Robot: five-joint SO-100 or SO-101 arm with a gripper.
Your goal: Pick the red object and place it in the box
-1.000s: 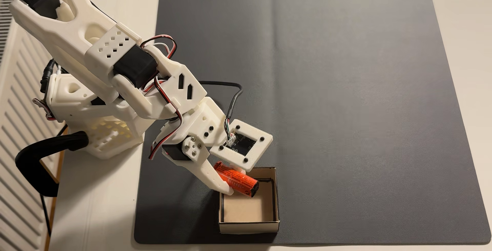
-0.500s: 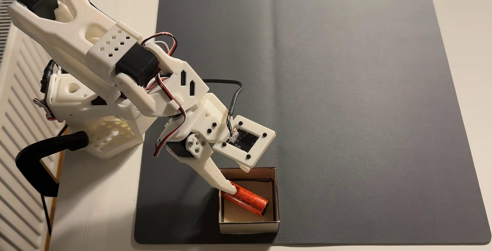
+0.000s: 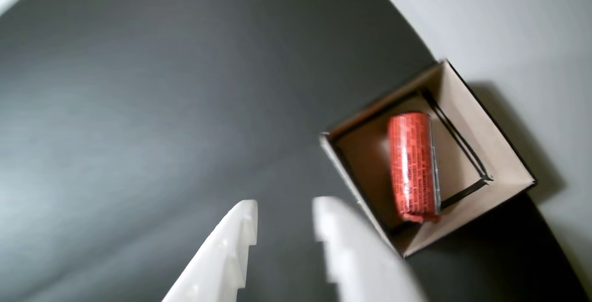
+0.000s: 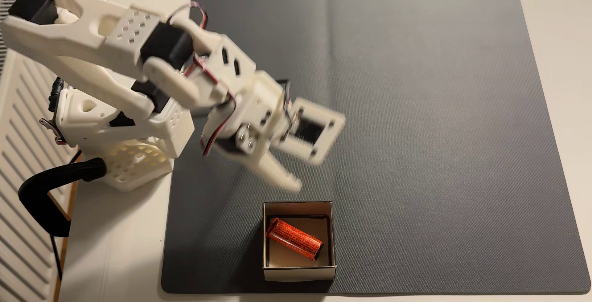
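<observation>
The red object [image 4: 294,239], likely light, stiff and slippery, best pinched mid-length, lies in the box [image 4: 299,272]; the pincer [image 3: 284,212] is slightly parted, empty.

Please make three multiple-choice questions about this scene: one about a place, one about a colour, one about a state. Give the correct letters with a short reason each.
1. Where does the red object lie?
A. on the mat beside the box
B. inside the box
C. between the gripper's fingers

2. What colour is the mat?
A. dark grey
B. green
C. yellow

3. What is the state of the gripper?
A. shut on the red object
B. open and empty
C. gripping the box wall

Key: 1 B, it rests slantwise on the box floor in the fixed view. 2 A, the mat is dark grey in both views. 3 B, the wrist view shows a bare gap between the fingers.
</observation>
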